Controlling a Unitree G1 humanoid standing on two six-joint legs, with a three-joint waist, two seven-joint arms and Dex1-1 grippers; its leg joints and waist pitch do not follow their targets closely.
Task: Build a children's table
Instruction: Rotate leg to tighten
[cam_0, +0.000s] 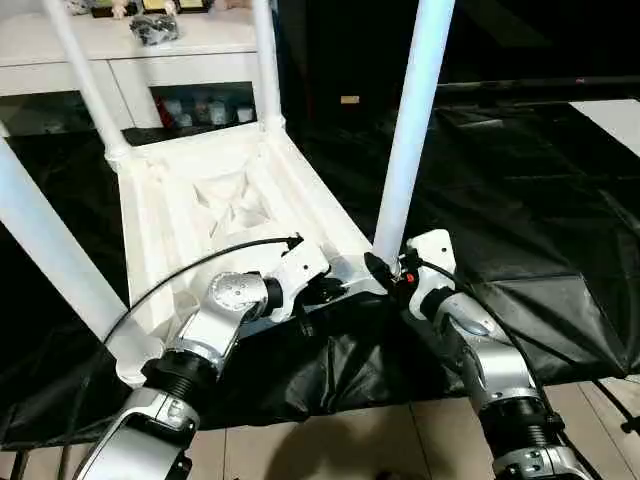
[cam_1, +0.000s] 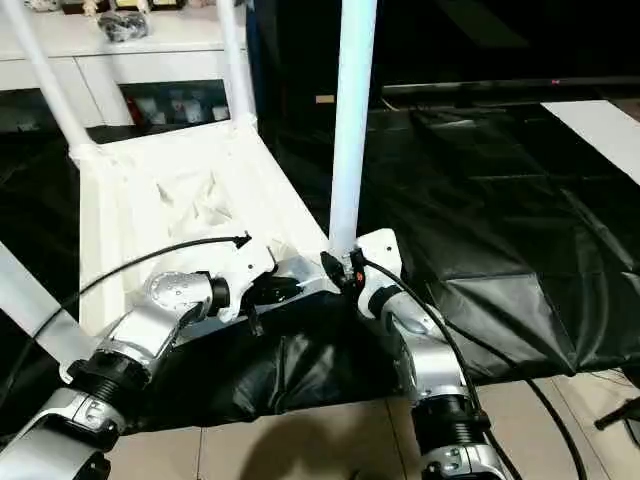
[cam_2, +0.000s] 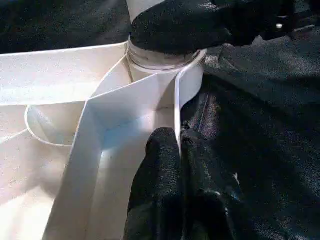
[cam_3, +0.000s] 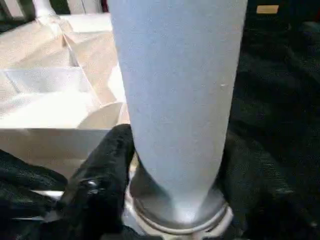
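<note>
The white tabletop (cam_0: 240, 200) lies upside down on a black sheet, ribbed underside up. Legs stand in its far left (cam_0: 85, 80), far right (cam_0: 265, 60) and near left (cam_0: 50, 250) corner sockets. A fourth leg (cam_0: 410, 130) stands upright in the near right socket (cam_2: 160, 67). My right gripper (cam_0: 385, 270) is shut on that leg's base, with one black finger (cam_3: 102, 170) pressed against the tube (cam_3: 175, 90). My left gripper (cam_2: 179, 137) is shut on the tabletop's thin rim wall just beside this socket, one finger on each side of the wall.
A white cabinet (cam_0: 130, 45) with small items on it stands behind the tabletop. The black sheet (cam_0: 520, 200) spreads far to the right and ends at bare floor (cam_0: 350, 440) in front. A black cable (cam_0: 200, 262) arcs over my left forearm.
</note>
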